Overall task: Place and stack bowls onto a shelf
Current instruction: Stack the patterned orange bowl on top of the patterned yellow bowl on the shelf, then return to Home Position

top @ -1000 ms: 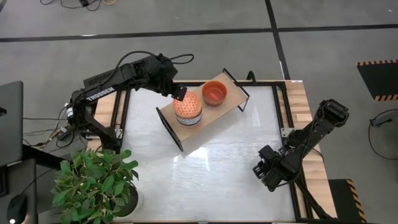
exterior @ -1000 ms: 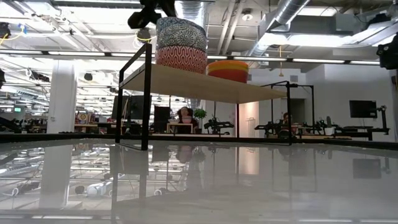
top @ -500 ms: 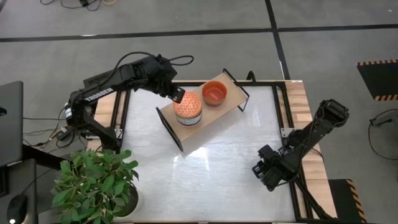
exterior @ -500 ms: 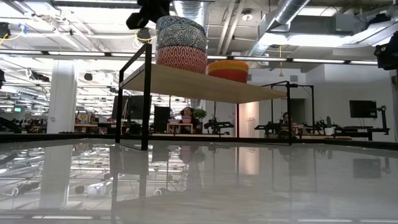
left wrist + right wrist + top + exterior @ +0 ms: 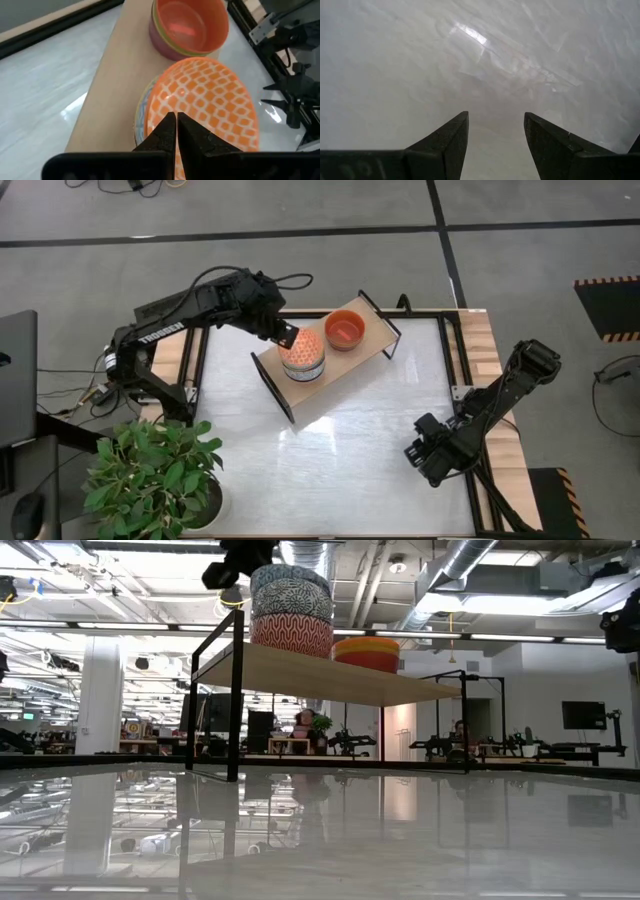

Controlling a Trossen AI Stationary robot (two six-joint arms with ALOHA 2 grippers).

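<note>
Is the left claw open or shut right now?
Shut. In the left wrist view the left claw has its two dark fingers pressed together, nothing between them, above the orange checked bowl.

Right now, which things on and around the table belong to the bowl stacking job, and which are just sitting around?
Part of the job:
- wooden shelf
- stack topped by the orange checked bowl
- stack topped by the plain orange bowl
- left gripper, jaws shut by the checked bowl

Just around:
- potted plant
- laptop
- right gripper, jaws open
</note>
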